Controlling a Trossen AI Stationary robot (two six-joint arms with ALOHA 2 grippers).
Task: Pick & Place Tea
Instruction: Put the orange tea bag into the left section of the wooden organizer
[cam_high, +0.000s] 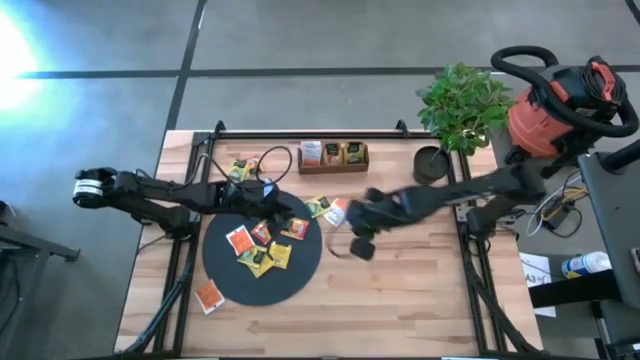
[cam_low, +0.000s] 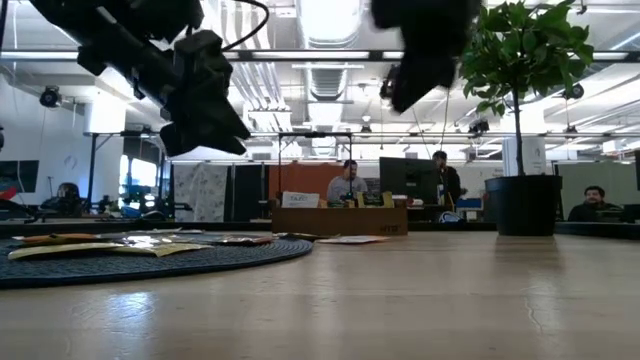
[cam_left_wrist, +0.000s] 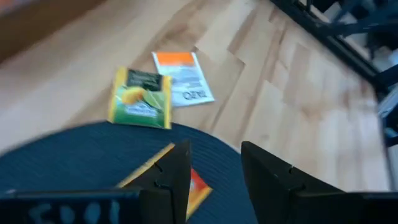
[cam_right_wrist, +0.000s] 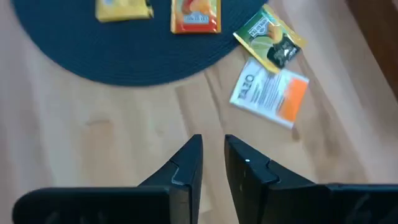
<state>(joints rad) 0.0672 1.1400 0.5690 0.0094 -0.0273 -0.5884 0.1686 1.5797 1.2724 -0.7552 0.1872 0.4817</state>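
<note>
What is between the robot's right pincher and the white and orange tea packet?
Only bare light wooden table separates the right gripper from the white-and-orange tea packet, seen in the right wrist view.

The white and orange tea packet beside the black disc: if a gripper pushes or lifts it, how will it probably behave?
The white and orange tea packet lies flat on the wooden table, so it probably slides rather than rolls. It looks thin, likely light and somewhat floppy. Its edge seems hard to pinch from above.

Black disc (cam_high: 262, 262) sits left of table (cam_high: 400, 300) centre, several tea packets (cam_high: 262, 248) on it. Two packets (cam_high: 328, 209) lie on the wood just off its right rim; one packet (cam_high: 208, 295) off its lower left. Wooden tray (cam_high: 333, 155) behind; potted plant (cam_high: 462, 105) back right.
</note>
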